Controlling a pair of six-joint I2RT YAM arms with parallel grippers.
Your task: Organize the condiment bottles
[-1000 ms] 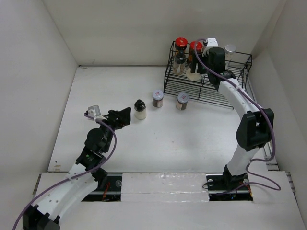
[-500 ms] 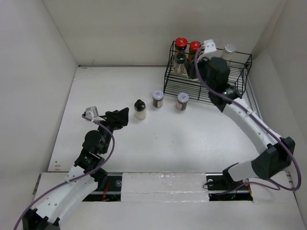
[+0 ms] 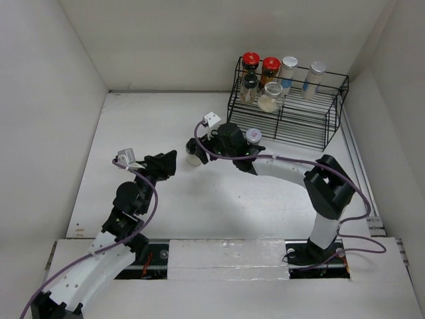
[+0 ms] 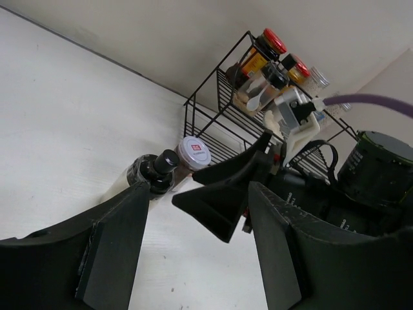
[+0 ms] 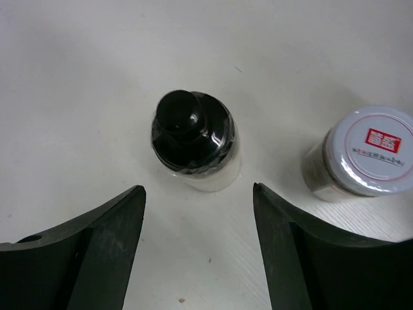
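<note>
A cream bottle with a black cap [image 5: 193, 139] stands on the white table, just ahead of the fingertips of my right gripper [image 5: 197, 194], which is open and hangs over it. From above, the same bottle [image 3: 192, 158] peeks out at the right gripper [image 3: 201, 147]. A dark spice jar with a white lid [image 5: 371, 152] stands right beside it. My left gripper [image 3: 166, 164] is open and holds nothing, to the left of the bottle [image 4: 151, 174]. Red-capped bottles [image 3: 250, 60] and silver-lidded bottles [image 3: 288, 64] stand on the rack.
The black wire rack [image 3: 305, 129] sits at the back right against the wall. Another spice jar [image 3: 253, 136] stands on the table in front of it, next to the right arm. White walls close in the table on three sides.
My right arm has swung from the rack down and left to the cream bottle, and a silver-lidded bottle now stands on the rack where it was. The left gripper's jaws have narrowed.
</note>
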